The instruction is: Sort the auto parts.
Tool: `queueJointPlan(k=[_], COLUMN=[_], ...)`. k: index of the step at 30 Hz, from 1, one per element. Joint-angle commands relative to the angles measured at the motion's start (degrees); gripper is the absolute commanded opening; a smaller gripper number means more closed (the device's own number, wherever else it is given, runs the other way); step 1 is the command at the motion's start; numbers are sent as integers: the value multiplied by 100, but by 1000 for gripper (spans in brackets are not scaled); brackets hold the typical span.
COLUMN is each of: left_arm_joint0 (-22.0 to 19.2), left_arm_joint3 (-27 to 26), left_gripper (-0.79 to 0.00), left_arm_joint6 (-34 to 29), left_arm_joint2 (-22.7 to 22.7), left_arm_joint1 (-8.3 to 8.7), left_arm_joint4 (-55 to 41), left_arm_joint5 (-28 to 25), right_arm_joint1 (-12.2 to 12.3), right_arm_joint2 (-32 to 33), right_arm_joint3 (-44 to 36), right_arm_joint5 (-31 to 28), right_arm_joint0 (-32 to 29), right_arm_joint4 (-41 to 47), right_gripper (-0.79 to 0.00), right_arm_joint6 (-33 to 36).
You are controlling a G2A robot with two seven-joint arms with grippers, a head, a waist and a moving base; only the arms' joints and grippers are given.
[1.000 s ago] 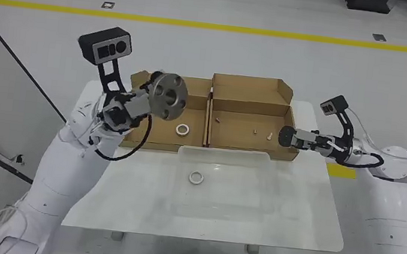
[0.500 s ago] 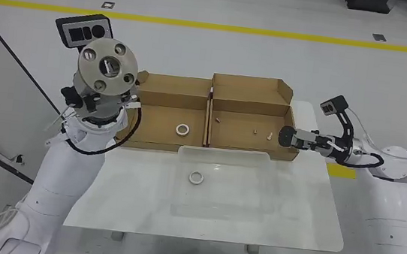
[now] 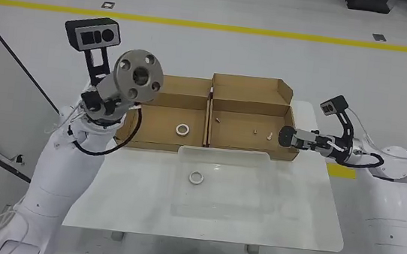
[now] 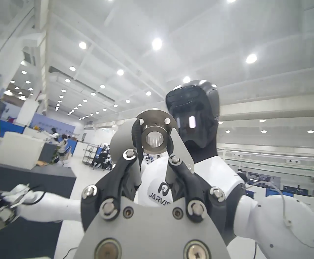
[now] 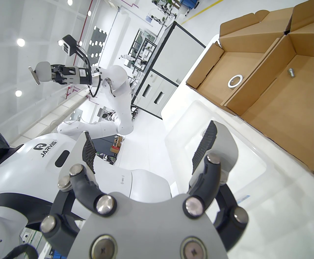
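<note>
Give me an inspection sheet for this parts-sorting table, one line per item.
Surface: white table carrying a left box and a right box at the far edge, and a clear tray in the middle.
Job's things: metal flange held up above the table's far left corner; white ring in the tray; another ring in the left box; small bolts in the right box.
Clutter: nothing seen.
Grippers: left gripper shut on the flange; right gripper open, at the right box's outer end.
Cables: black cable looped along the left arm.
Surroundings: grey floor with a yellow line; cabinet beside the table.
</note>
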Motion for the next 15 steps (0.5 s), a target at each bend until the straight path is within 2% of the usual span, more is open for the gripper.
queueJointPlan(k=[1, 15], left_arm_joint0=[53, 192], left_arm_joint3=[7, 161], left_gripper=[-785, -785], left_arm_joint6=[132, 418], left_arm_joint2=[-73, -261], left_arm_joint1=[11, 100], left_arm_joint4=[629, 3733], left_arm_joint5=[119, 1063], right_arm_joint1=[0, 0], right_arm_joint2=[0, 0], right_arm_joint3=[0, 0], right_arm_joint5=[0, 0], right_arm_joint0=[0, 0], right_arm_joint4=[0, 0], right_gripper=[0, 0], right_arm_joint6=[0, 0])
